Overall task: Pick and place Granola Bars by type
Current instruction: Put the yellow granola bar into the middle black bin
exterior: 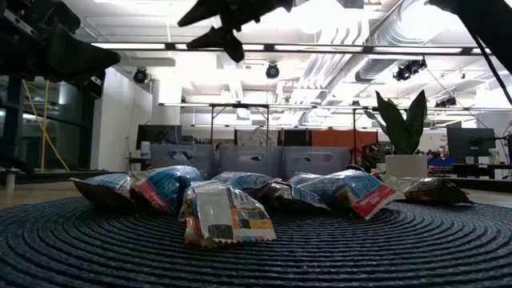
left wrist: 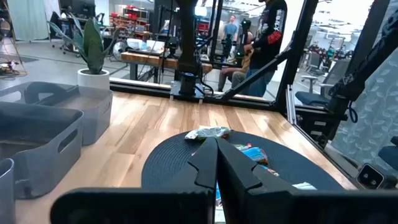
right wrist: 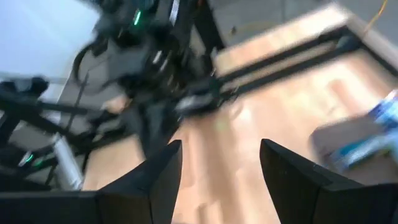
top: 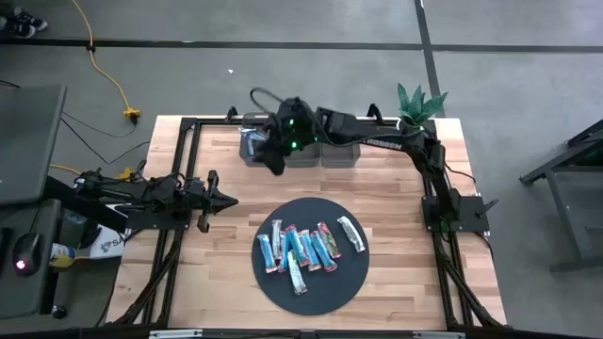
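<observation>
Light-wood planks make up the desk [top: 396,198], and a round dark woven mat [top: 325,292] lies on it as the landmark. On the mat rest the Granola Bars [top: 306,247], a loose row of mostly light blue wrappers with some red and one silver-white bar at the row's edge; one more bar lies just nearer the mat's rim. Beyond the mat stand grey bins [top: 325,151], one showing blue wrappers inside. The right gripper [top: 276,160] hangs above the bins, well apart from the mat, its jaws spread wide and holding nothing. The left gripper [top: 221,200] waits beside the mat, jaws closed together and empty. A potted plant [top: 419,102] stands past the bins.
</observation>
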`<move>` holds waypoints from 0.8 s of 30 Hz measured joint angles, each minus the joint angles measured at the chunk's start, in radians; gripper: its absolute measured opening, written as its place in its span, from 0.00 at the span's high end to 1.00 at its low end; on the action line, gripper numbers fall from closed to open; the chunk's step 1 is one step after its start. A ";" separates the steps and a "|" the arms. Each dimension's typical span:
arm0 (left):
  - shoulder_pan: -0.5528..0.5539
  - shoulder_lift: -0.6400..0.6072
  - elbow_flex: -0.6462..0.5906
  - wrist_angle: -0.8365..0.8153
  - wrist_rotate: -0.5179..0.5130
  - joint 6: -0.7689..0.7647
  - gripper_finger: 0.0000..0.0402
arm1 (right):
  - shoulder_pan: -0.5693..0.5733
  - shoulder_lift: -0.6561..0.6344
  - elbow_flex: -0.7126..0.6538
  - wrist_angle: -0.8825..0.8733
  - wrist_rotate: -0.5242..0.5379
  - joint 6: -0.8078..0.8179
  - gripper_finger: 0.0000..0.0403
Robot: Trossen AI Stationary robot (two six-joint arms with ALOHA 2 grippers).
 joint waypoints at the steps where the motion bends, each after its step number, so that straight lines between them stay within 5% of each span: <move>1: 0.000 0.000 0.000 0.000 0.000 0.000 1.00 | 0.018 0.000 0.000 -0.018 0.002 0.015 0.50; 11: 0.000 0.000 0.000 0.000 0.000 0.000 1.00 | 0.209 0.000 0.000 -0.259 0.227 0.142 0.50; 24: 0.000 0.000 0.000 0.000 0.000 0.000 1.00 | 0.377 0.000 0.000 -0.622 0.461 0.593 0.50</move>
